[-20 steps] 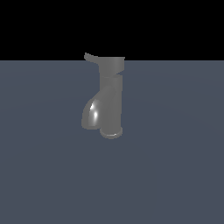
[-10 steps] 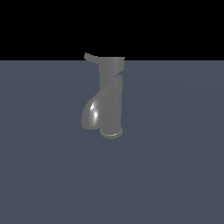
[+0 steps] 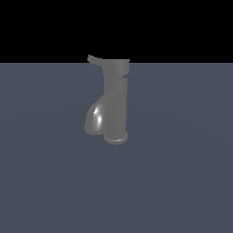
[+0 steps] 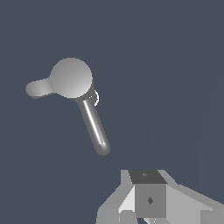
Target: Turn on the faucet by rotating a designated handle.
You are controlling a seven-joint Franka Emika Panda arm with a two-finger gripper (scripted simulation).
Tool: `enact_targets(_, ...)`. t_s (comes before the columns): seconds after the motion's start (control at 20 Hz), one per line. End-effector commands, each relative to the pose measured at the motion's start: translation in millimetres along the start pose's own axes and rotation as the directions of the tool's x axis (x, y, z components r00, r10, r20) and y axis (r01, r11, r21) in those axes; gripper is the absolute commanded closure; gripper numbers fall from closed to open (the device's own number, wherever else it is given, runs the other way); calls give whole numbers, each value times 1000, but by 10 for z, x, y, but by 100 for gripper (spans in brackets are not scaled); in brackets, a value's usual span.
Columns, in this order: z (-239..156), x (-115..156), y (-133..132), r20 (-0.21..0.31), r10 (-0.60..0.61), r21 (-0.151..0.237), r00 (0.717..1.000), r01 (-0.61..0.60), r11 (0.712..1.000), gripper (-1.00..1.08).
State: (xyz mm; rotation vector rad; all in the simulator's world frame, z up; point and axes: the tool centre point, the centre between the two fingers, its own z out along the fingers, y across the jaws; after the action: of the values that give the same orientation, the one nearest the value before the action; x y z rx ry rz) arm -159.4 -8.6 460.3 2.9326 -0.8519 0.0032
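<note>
The claw (image 4: 151, 214) shows only in the wrist view, as a white and grey body with a dark square block at its middle; its fingertips are cut off by the frame edge, so I cannot tell how far open it is, and nothing is seen in its hold. It sits well apart from the faucet (image 3: 112, 107), with bare bench between them. In the exterior view the faucet stands upright on the dark blue-grey bench (image 3: 182, 173), near the middle of the frame — a glossy dark grey column with a flared round base and a wider cap on top. Its bulging spout (image 3: 94, 119) swells out toward about 8 o'clock from the column, carrying a bright highlight. The handle (image 3: 94, 59) is a thin lever leaving the top cap toward about 10 o'clock, its tip turned slightly upward against the black background. In the wrist view the faucet (image 4: 72, 78) is seen from above: the round cap appears as a pale disc, the handle (image 4: 38, 87) pokes out as a short flat tab, and the spout (image 4: 94, 127) runs away from the cap as a shiny tube — the two parts spread at a wide angle to each other. The arm does not show in the exterior view.
</note>
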Motion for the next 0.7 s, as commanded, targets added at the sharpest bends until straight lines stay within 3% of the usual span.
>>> enact_targets(0.0,38,84,-82,-4,58,-5,998,-58,998,108)
enact_targets(0.3,145,277,-280,-12,191,-11,981,-191,981,108)
enact_targets(0.65,296,491,-516,-19,340,-12,940,-340,940,108)
